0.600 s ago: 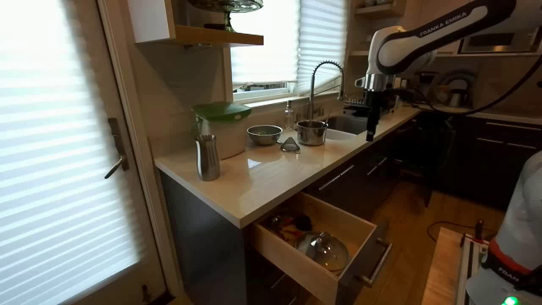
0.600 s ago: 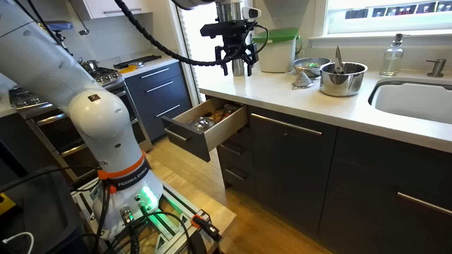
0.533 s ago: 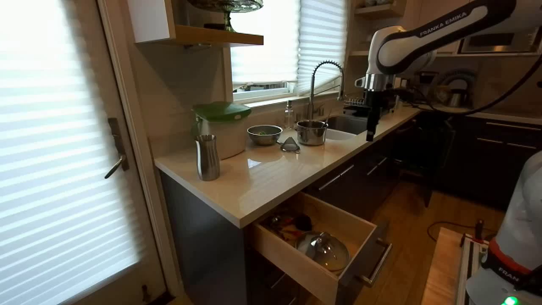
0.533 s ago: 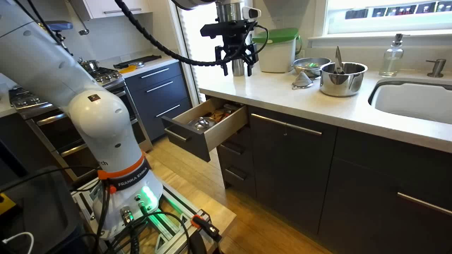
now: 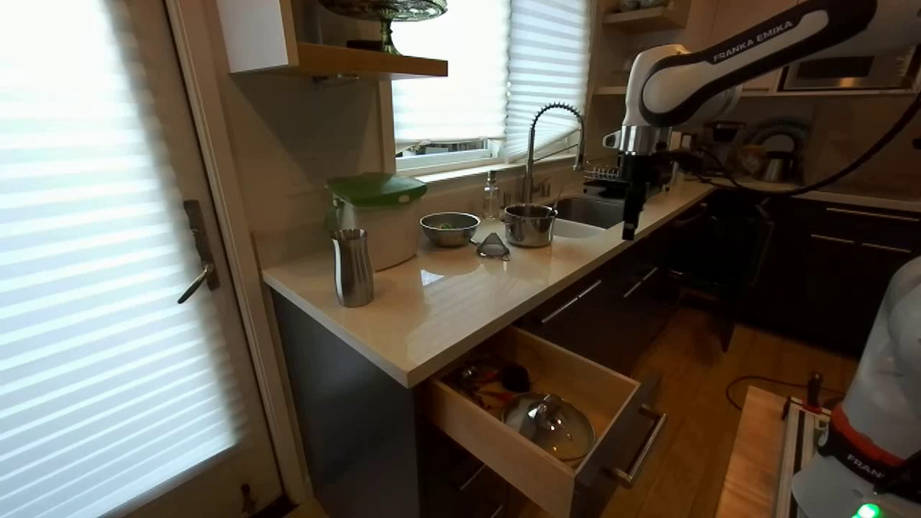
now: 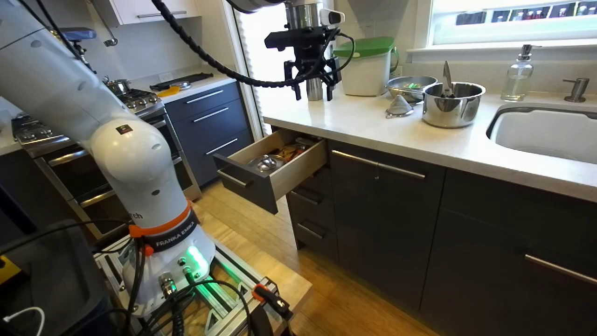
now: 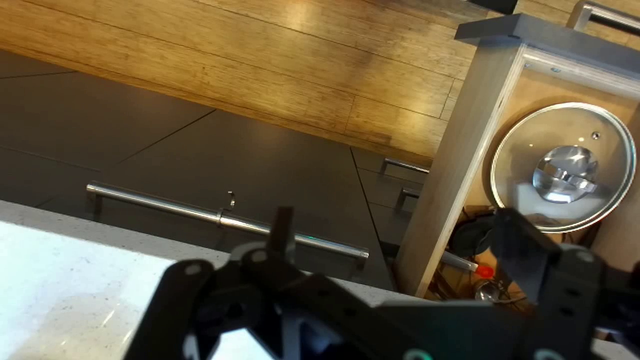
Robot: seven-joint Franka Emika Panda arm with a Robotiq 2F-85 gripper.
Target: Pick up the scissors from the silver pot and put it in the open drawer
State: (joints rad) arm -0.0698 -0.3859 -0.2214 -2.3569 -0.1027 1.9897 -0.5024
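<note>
The scissors [image 6: 447, 78] stand in the silver pot [image 6: 453, 112], one slim grey end above its rim. In an exterior view the pot [image 5: 529, 230] stands by the sink; the scissors' lower part is hidden inside it. My gripper [image 6: 314, 97] is open and empty, pointing down, above the counter's front edge and well away from the pot. In the wrist view my gripper [image 7: 395, 215] has its fingers wide apart with nothing between them. The open drawer [image 7: 457, 185] lies below, holding a glass lid [image 7: 525, 120] and utensils. The scissors and pot are out of the wrist view.
A steel canister [image 5: 352, 270], a green-lidded bin [image 5: 381, 226], a steel bowl [image 5: 450, 230] and a small strainer [image 5: 493, 247] stand on the counter [image 6: 368, 121]. The sink [image 6: 550, 135] and a soap bottle [image 6: 517, 77] are beside the pot.
</note>
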